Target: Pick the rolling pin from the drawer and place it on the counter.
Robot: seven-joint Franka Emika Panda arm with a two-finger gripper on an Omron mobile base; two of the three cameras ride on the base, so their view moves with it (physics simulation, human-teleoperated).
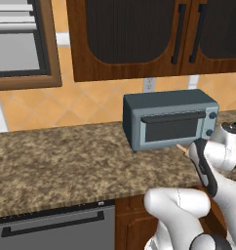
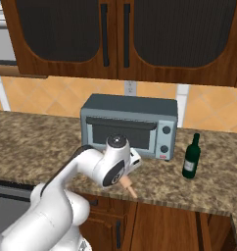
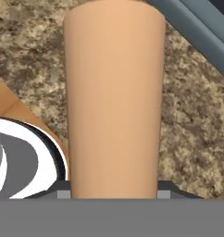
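Speckled brown-and-tan granite forms the counter (image 1: 66, 161), running under dark wooden wall cabinets (image 2: 125, 34) and an orange tiled backsplash (image 1: 81, 105), with a grey dishwasher front (image 1: 56, 229) below it on the left. On the worktop stands a grey toaster oven (image 2: 130, 125), and a dark green bottle (image 2: 191, 157) stands upright just to its right, apart from it. In front of the oven, at the counter's front edge, the gripper (image 3: 114, 192) is closed on the rolling pin (image 3: 114, 102), whose light wooden shaft runs straight away from the hand camera over the granite; one handle tip pokes out beyond the wrist.
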